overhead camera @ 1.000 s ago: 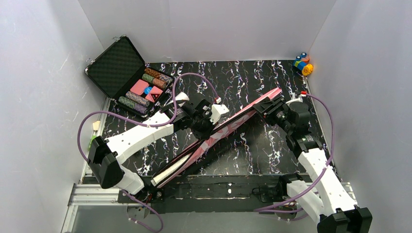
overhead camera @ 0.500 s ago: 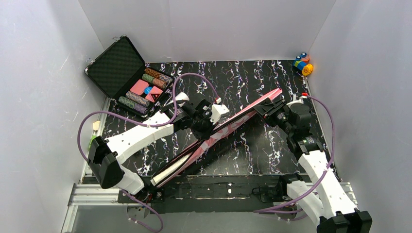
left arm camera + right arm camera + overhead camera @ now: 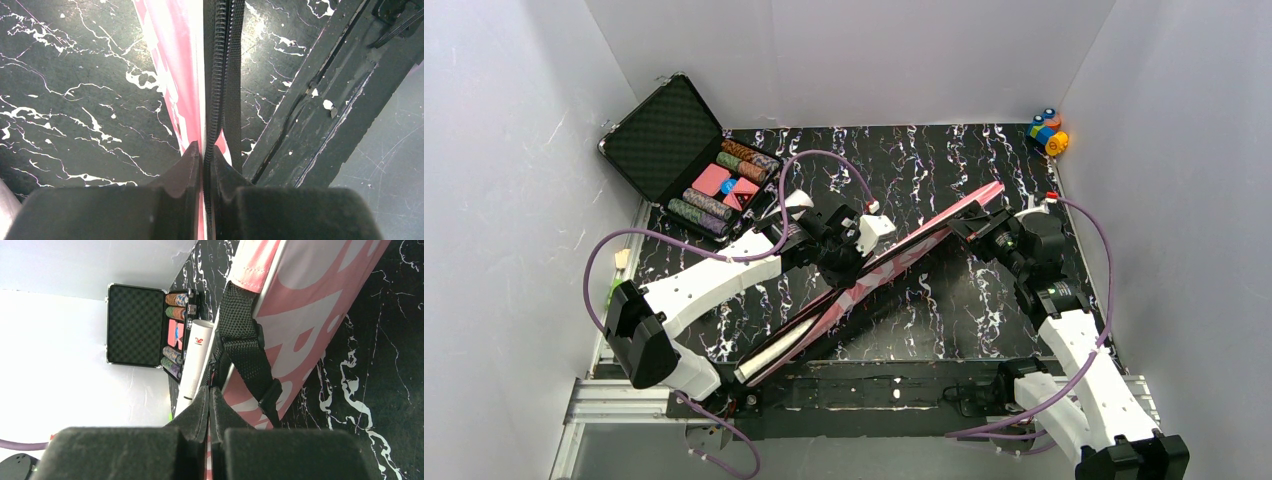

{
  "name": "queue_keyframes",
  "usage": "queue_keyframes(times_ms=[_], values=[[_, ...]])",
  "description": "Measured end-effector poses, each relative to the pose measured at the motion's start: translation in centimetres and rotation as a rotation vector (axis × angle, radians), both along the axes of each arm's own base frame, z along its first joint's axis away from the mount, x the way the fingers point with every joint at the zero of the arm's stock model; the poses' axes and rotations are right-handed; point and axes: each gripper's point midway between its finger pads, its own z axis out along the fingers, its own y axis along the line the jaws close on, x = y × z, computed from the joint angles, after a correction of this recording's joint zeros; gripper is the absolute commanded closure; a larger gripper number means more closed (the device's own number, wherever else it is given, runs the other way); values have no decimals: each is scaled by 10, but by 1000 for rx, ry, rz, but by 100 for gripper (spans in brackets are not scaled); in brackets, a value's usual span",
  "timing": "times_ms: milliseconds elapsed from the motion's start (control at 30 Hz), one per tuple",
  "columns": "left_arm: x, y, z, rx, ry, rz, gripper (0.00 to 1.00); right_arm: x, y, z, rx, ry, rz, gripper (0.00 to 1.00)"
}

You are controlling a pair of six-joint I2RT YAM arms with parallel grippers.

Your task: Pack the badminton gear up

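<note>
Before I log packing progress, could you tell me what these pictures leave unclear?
- Contents of the pink bag: every view, its own walls hide them.
- Which bag part the right fingers pinch: right wrist view, the fingers cover it.
- Bag lettering: right wrist view, cut by the top edge.

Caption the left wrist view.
Left gripper shut on the black zipper of the pink racket bag, over the marbled table.
</note>
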Motion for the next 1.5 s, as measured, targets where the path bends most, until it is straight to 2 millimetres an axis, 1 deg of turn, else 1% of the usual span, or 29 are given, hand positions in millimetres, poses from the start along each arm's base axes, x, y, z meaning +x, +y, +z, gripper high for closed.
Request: queue_keyframes(times_ms=[133,367,700,800,867,933,1033,1067,1167,1267,1333,1500], values=[[0,0,0,0,1,0,100,-2,2,-2,15,10,10,99],[-1,4,-2,14,11,4,100,-8,10,-18,98,53,35,99],[-1,5,-2,18,13,6,100,-14,19,-16,145,65,83,99],[-1,5,-3,19,13,7,100,-16,27,-13,177,73,128,99],[0,4,-3,22,16,7,100,-17,46,-15,201,91,207,99],[1,3,-4,26,18,8,100,-26,69,-19,200,116,299,99],[2,4,-4,29,15,10,100,-39,106,-17,188,149,434,99],[2,3,-3,27,14,11,100,-47,121,-18,183,165,493,99],[3,3,-1,24,8,14,100,-60,142,-22,173,192,569,99],[6,5,0,29,6,22,100,-77,165,-25,164,222,658,99],[6,7,-1,34,6,26,100,-84,174,-28,164,233,691,99],[5,11,-3,50,15,31,100,-94,186,-31,163,250,731,99]])
